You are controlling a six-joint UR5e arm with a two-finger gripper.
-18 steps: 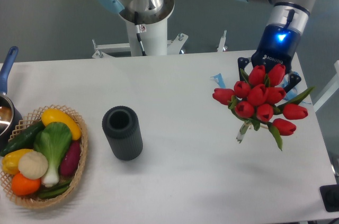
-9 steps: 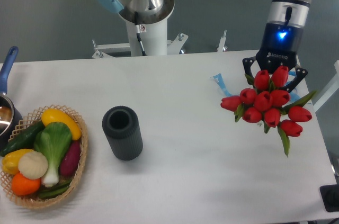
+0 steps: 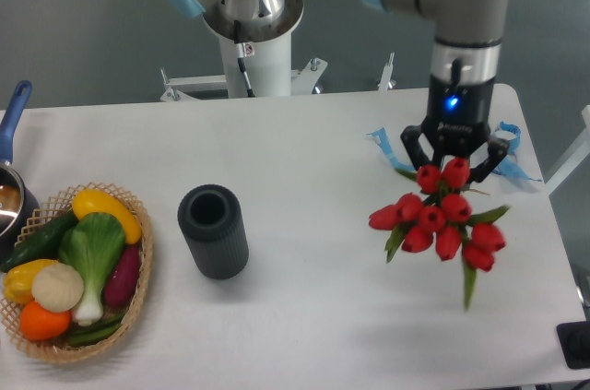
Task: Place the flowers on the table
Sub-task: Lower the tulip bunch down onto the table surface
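Note:
The flowers (image 3: 437,218), a bunch of red tulips with green leaves, hang at the right side of the white table (image 3: 304,159). Their stems are hidden under the blooms and the gripper. My gripper (image 3: 452,158) is right above the bunch, its dark fingers (image 3: 411,145) spread around the top blooms. It holds the bunch. I cannot tell whether the blooms touch the tabletop; a faint shadow lies below them.
A dark ribbed vase (image 3: 214,230) stands upright left of centre. A wicker basket (image 3: 138,293) of vegetables sits at the front left, a pot with a blue handle (image 3: 13,120) behind it. Blue tape bits (image 3: 380,140) lie near the gripper. The robot base (image 3: 249,30) stands behind.
The gripper and the flowers have turned but barely moved across the table. The bunch sits lower in the view and looks smaller.

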